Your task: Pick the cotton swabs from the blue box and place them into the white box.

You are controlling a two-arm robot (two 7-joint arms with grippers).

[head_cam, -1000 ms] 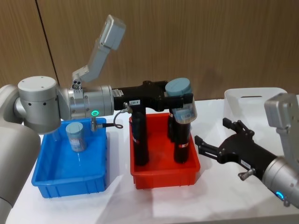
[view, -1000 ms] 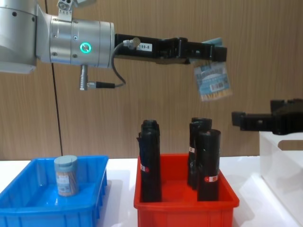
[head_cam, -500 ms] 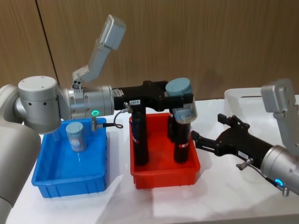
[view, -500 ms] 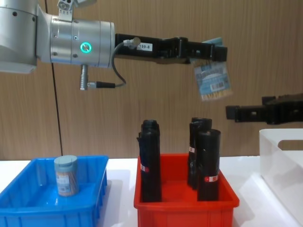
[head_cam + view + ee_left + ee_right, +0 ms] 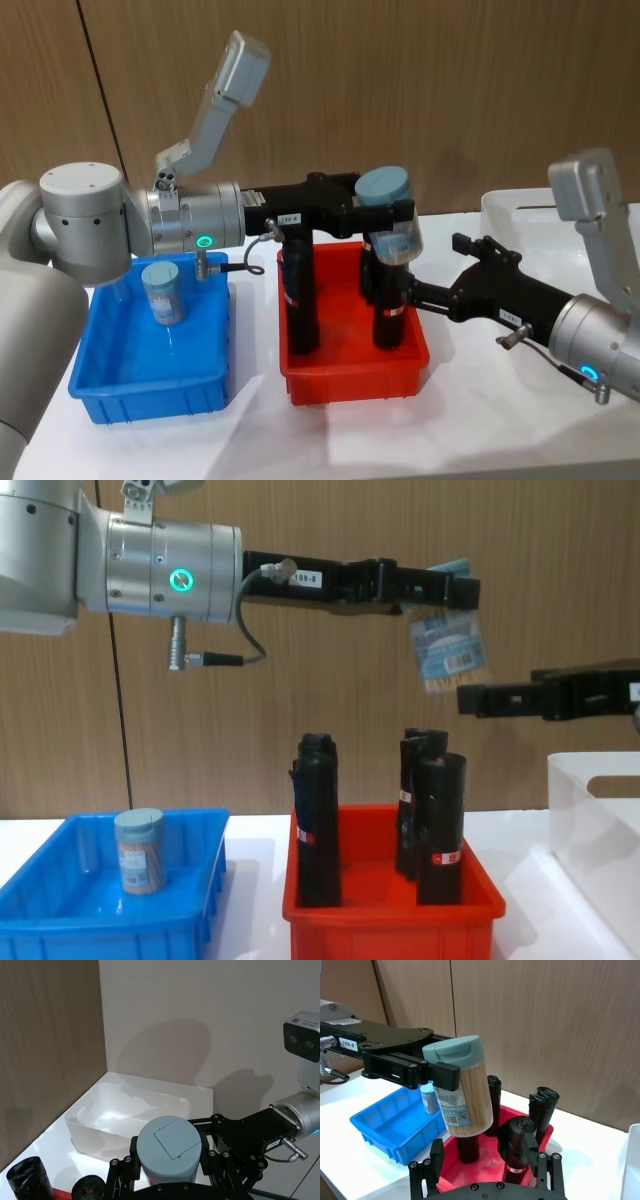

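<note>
My left gripper [image 5: 392, 214] is shut on a cotton swabs jar [image 5: 397, 240], clear with a grey-blue lid, held tilted high above the red bin; the same jar [image 5: 451, 652] hangs from the gripper [image 5: 448, 592] in the chest view. My right gripper [image 5: 437, 268] reaches in from the right, open, its fingertips just short of the jar [image 5: 463, 1094] and a little lower. A second cotton swabs jar [image 5: 162, 292] stands upright in the blue box [image 5: 150, 386]. The white box [image 5: 545, 205] sits at the far right, behind the right arm.
A red bin [image 5: 352, 375] between the two boxes holds several tall black rolls [image 5: 298, 300], right under the held jar. In the chest view the rolls [image 5: 318, 820] reach well above the bin's rim. A wooden wall stands behind the table.
My right gripper has moved left and upward toward the held jar. The left arm and its jar have stayed still.
</note>
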